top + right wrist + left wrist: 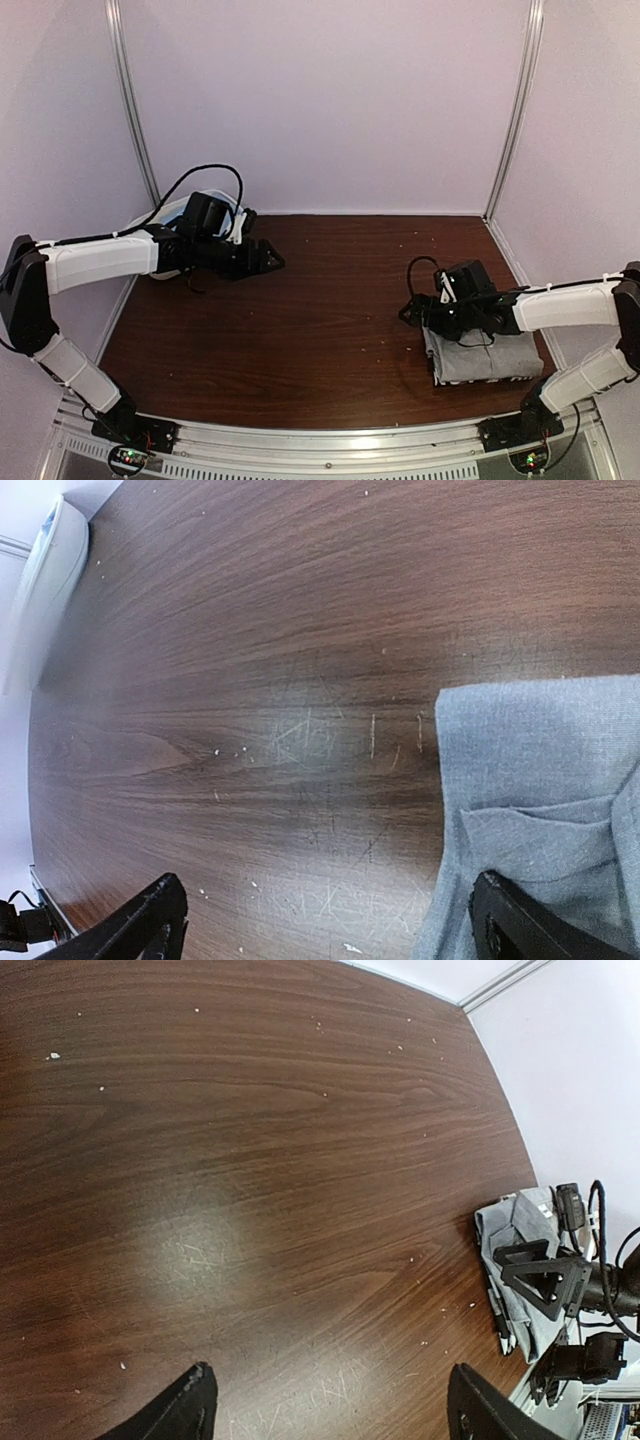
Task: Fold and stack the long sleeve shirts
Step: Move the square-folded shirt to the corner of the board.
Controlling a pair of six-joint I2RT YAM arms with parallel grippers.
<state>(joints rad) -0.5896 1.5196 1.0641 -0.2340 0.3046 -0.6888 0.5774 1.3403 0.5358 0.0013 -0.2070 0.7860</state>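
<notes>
Far left: white tub [50,570] behind L arm, mostly hidden in top view, its rim clearer in R wrist view. L gripper [265,260] hovers over bare surface [330,300], jaws spread wide, nothing in them. Near right: grey shirt [490,360] lies folded on surface. R gripper [414,311] at its left edge, spread wide, empty. Both wrist views show a fold across the cloth.

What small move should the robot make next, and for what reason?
Probably the left gripper should turn back and dip into the white plastic tub behind it for another shirt. The folded grey cloth shirt already lies below the right gripper, both grippers are open and empty, and no other shirt shows on the dark wooden table.
</notes>
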